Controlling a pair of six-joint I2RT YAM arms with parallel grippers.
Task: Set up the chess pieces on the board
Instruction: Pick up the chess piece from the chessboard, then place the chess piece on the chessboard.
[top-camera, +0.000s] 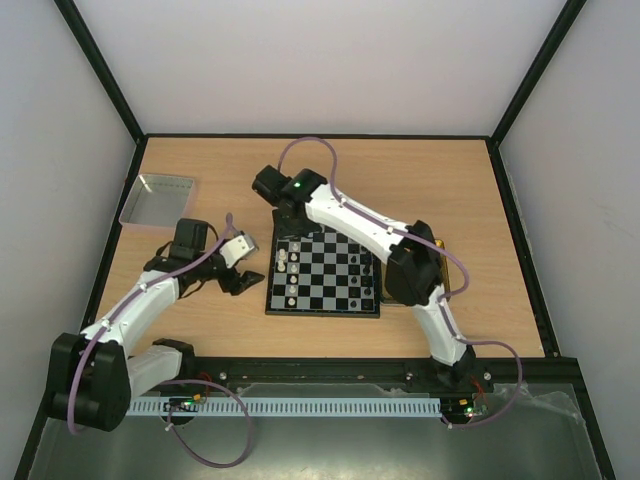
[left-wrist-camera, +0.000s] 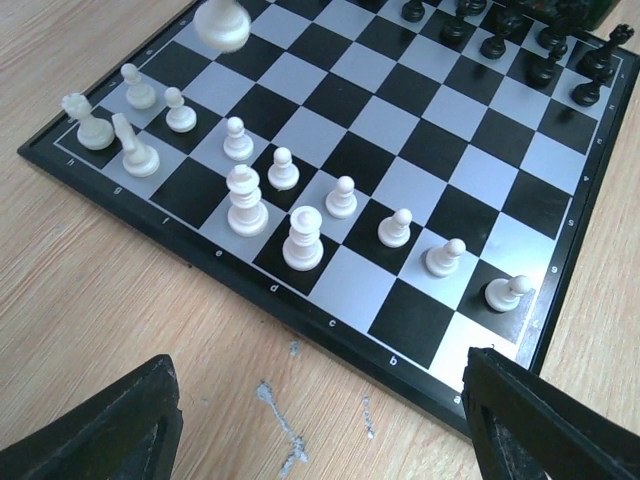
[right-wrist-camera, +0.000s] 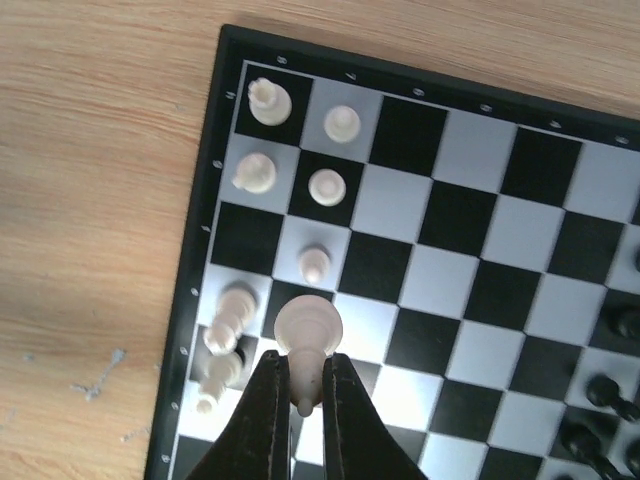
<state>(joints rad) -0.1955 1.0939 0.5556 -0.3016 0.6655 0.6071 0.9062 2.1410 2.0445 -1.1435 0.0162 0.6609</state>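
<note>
right tool (right-wrist-camera: 306, 368): i see it clamped on a white piece (right-wrist-camera: 308, 326), over the squares beside the white rows; i cannot tell if it touches down.
left tool (left-wrist-camera: 320, 435): fingers wide apart, nothing between them, over the table (left-wrist-camera: 120, 300) just beside the board (top-camera: 320, 312).
white pieces (left-wrist-camera: 245, 200): standing along the board's near-left edge.
black pieces (left-wrist-camera: 590, 80): along the opposite edge.

the wooden counter (top-camera: 400, 170) carries the checkered board (top-camera: 327, 277) at the centre of the frame and a shallow pale tray (top-camera: 158, 200) toward the upper left, well apart from the board.
</note>
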